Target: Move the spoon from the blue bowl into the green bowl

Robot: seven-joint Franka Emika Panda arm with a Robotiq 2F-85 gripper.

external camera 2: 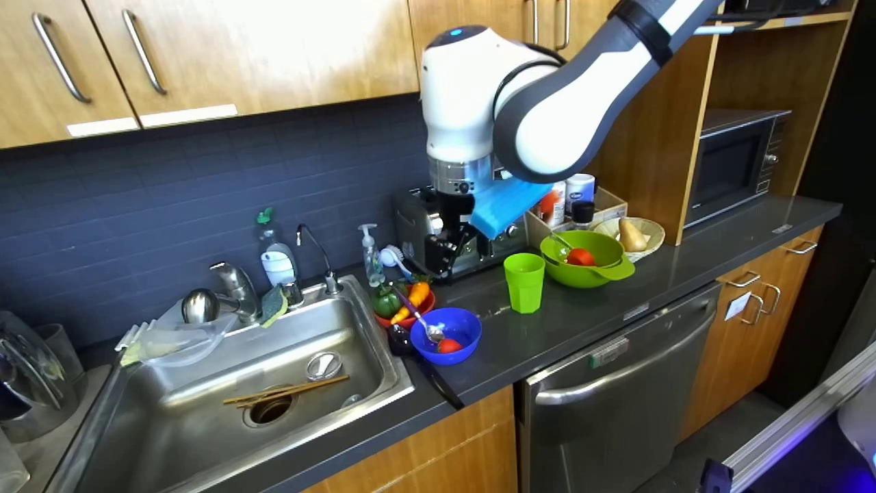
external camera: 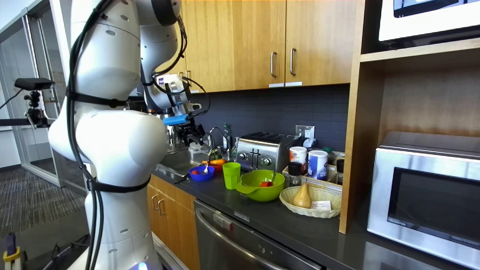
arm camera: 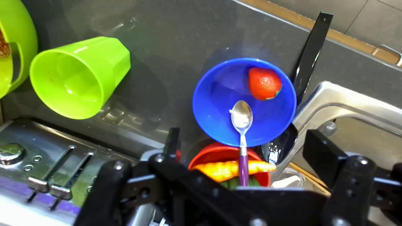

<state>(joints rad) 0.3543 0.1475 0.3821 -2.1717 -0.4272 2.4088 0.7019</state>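
The blue bowl (external camera: 201, 177) stands on the counter beside the sink and shows in both exterior views (external camera 2: 467, 330) and in the wrist view (arm camera: 216, 91). The spoon (arm camera: 243, 163) has a silver head inside the blue bowl; its purple handle (external camera 2: 408, 302) leans over the rim above the red bowl. A strawberry (arm camera: 264, 83) lies in the blue bowl. The green bowl (external camera 2: 582, 276) stands farther along the counter, cut off at the left edge in the wrist view (arm camera: 26, 37). My gripper (arm camera: 248, 145) is open and empty, above the handle side (external camera 2: 445, 259).
A lime-green cup (external camera 2: 524, 286) stands between the bowls. The red bowl (arm camera: 202, 158) holds a carrot and a green vegetable. A black ladle (arm camera: 314, 51) lies between blue bowl and sink (external camera 2: 369, 322). The toaster (external camera: 247, 157) stands behind; a basket (external camera: 290, 200) is past the green bowl.
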